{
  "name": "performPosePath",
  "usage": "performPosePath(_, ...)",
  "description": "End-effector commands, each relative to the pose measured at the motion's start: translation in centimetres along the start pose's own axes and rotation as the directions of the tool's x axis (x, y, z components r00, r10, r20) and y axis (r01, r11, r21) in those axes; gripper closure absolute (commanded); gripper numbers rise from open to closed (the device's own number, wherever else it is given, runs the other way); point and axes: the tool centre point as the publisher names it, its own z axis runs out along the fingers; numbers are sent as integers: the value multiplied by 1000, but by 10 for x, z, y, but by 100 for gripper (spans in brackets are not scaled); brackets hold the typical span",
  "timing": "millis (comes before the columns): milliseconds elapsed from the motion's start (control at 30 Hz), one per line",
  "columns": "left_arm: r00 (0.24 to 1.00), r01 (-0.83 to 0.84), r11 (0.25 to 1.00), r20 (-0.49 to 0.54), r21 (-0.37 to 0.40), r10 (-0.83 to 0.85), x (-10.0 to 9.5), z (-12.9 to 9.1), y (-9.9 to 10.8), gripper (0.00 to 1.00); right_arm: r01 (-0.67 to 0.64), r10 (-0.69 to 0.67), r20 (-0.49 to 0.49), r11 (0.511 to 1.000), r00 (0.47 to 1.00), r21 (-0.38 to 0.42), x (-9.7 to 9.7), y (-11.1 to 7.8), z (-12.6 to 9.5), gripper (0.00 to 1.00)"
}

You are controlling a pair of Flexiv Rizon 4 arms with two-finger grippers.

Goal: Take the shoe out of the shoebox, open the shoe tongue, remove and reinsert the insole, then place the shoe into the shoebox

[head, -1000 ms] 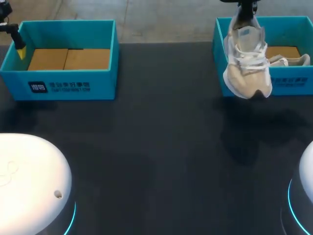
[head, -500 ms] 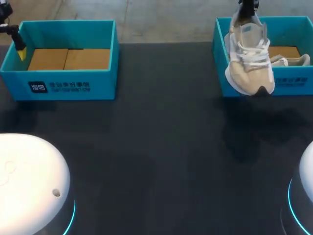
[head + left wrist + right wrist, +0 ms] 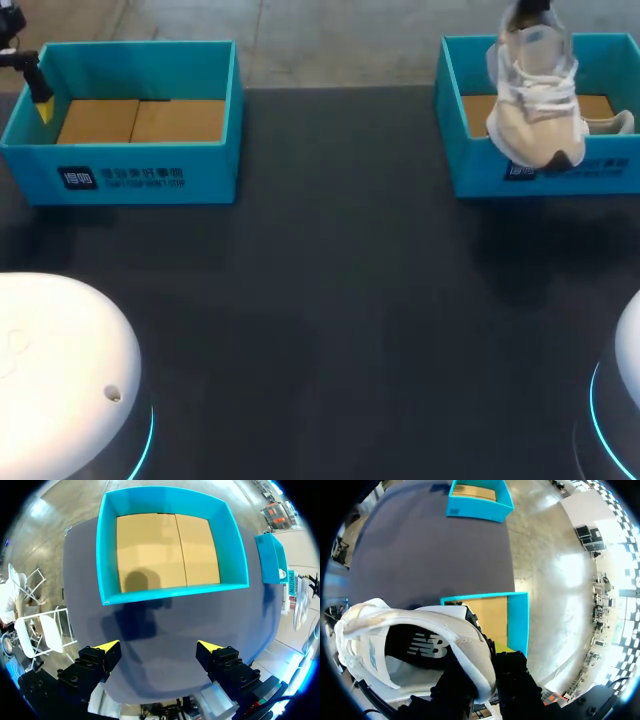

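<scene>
Head view gives us a dark surface with two teal shoeboxes set well apart along its far edge. A pale shoe hangs in the air, heel up and toe down, its white laces facing us. It covers part of the right shoebox at that box's near wall, and its toe is clear of the surface. A second shoe lies on the cardboard floor inside the same box, just beside the hanging one. The left shoebox shows only its brown cardboard floor. Our left pincer sits at that box's outer side wall, one yellow tip showing. From the left wrist view, that pincer is released, its two fingers spread wide with nothing between them. It hangs above bare surface, and the left shoebox lies just ahead of the fingertips. From the right wrist view, our right pincer is clenched on the shoe's heel collar. One dark finger is inside the opening and the other is outside against the back of the heel, so the padded wall of the collar runs between them. We look straight down into the shoe there, where a dark insole lies flat in its bed. Under the heel we see a corner of the right shoebox, its teal wall and cardboard floor just beside the pincer. The left shoebox sits far off across the surface.
</scene>
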Motion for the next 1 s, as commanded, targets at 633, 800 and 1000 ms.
performPosePath(633, 1000, 0, 1000, 2, 3, 0, 0, 0, 2, 0, -8, 10, -34, 998, 999, 58, -83, -67, 61, 100)
performPosePath(800, 1000, 0, 1000, 2, 3, 0, 0, 0, 2, 0, 6, -5, -25, 999, 1000, 32, -98, -81, 74, 100)
performPosePath(1000, 1000, 0, 1000, 2, 3, 0, 0, 0, 2, 0, 13, -13, -20, 1000, 1000, 19, -107, -98, 93, 100)
